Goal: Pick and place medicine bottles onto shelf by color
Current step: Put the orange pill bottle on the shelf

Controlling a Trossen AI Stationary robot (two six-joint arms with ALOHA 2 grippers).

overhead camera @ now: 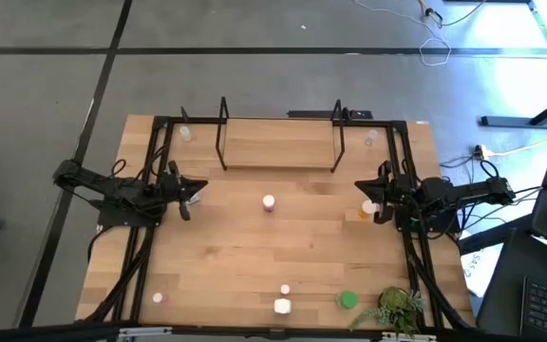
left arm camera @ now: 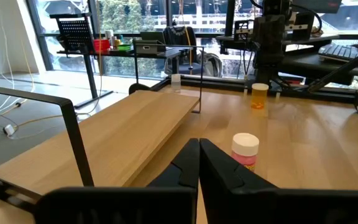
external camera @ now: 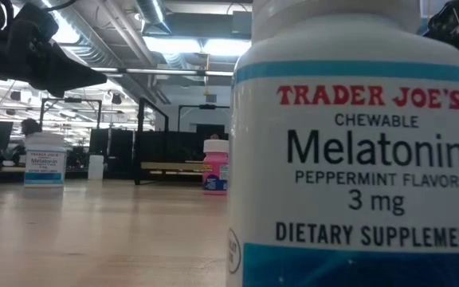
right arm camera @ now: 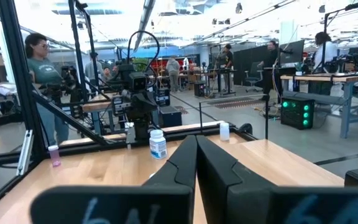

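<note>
Both dark 2-finger grippers are pressed fully shut and hold nothing: the left gripper (overhead camera: 196,193) and right gripper (overhead camera: 367,201) hover apart over the table. The pink white-capped medicine bottle (overhead camera: 269,202) stands between them, before the light wood wire-framed shelf (overhead camera: 279,142).

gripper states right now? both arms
Left gripper: closed, holding nothing, by the table's left edge.
Right gripper: closed, holding nothing, by the right edge.

White bottle (external camera: 357,151) label: "Trader Joe's Chewable Melatonin, Peppermint Flavor, 3 mg"
</note>
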